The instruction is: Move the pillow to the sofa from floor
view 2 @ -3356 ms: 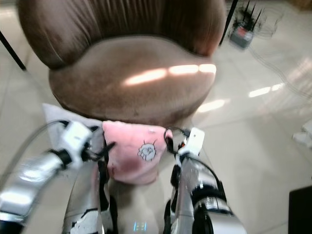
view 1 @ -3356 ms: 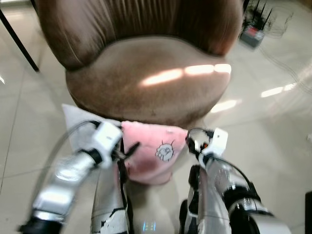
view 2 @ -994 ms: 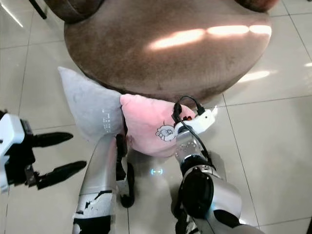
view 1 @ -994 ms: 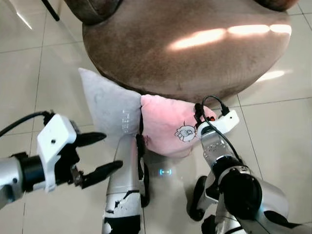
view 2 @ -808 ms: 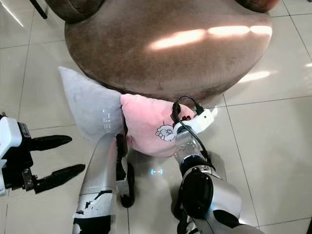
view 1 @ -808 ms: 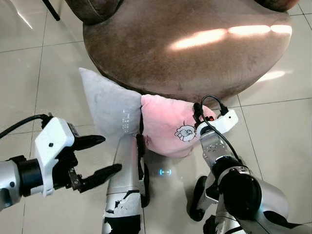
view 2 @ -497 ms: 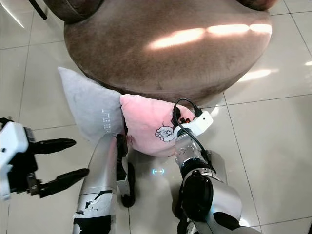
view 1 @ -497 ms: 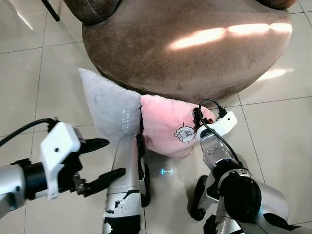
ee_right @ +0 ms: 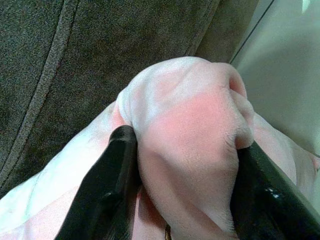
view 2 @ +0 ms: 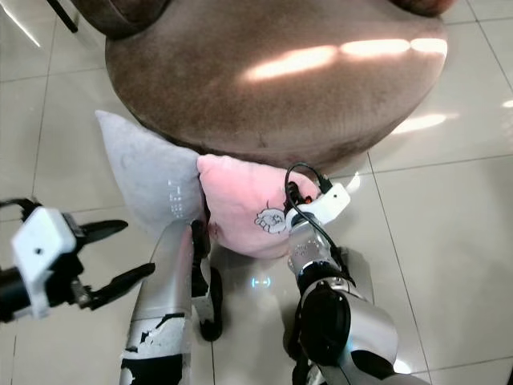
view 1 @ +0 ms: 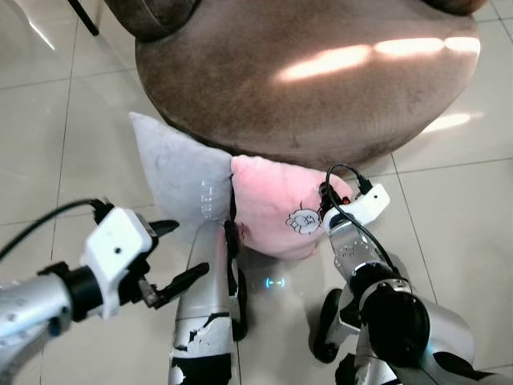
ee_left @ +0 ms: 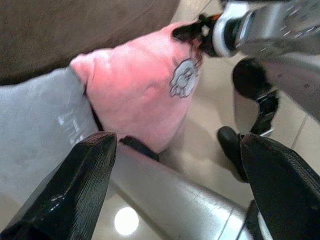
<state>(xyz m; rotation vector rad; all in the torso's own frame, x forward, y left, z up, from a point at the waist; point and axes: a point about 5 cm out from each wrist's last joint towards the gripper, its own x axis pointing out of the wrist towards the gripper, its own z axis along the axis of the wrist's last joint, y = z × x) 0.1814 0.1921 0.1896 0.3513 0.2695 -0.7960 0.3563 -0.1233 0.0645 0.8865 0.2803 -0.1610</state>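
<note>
Two pillows, one pink and one grey, stand on the tiled floor leaning against the front of the brown sofa. My right gripper is at the pink pillow's right corner. In the right wrist view both black fingers press into a bunched pink fold. My left gripper is open, low at the left, just below the grey pillow and not touching it. In the left wrist view the pink pillow with its cartoon print lies between the spread fingers.
My own silver left leg stands right under the grey pillow, next to the left gripper, with the right leg beside it. A thin black furniture leg crosses the top left. Glossy floor tiles spread out on both sides.
My left gripper has moved right and slightly up, closer to the grey pillow, still open. The right gripper stays on the pink corner. The pillows have not moved.
</note>
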